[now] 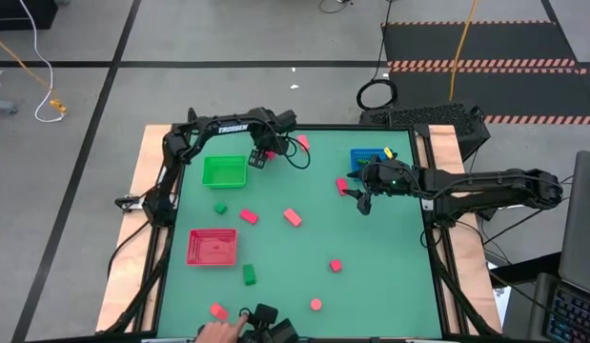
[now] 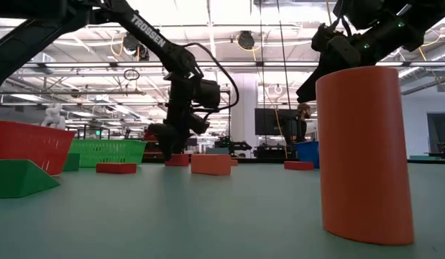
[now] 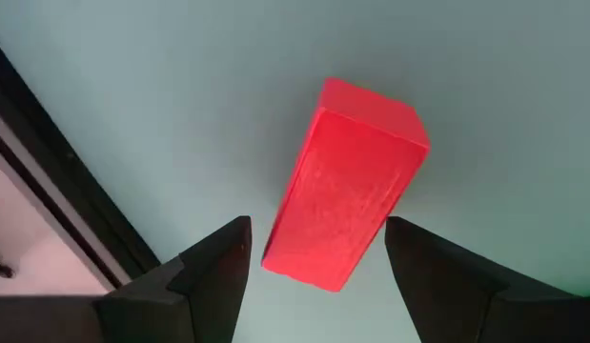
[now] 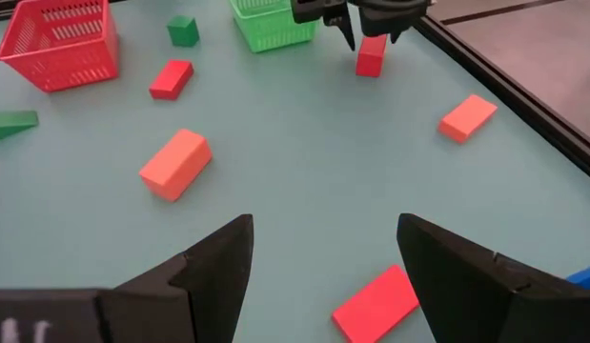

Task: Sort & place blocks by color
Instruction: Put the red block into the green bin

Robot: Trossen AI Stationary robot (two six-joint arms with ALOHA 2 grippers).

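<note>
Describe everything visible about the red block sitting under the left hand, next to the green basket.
The red block is a plain, solid, matte rectangular bar with crisp edges and no markings. It appears to rest on the green table, beside the green basket near the far edge. The left hand hangs directly over it, fingers open on either side; no contact shows. Nothing else touches it.

A robotics lab or industrial hall: open ceiling trusses (image 2: 229, 54) with strip lights, hazard-striped floor mats (image 1: 480, 65), loose cables (image 1: 32, 71), green test surface (image 1: 295, 257).
</note>
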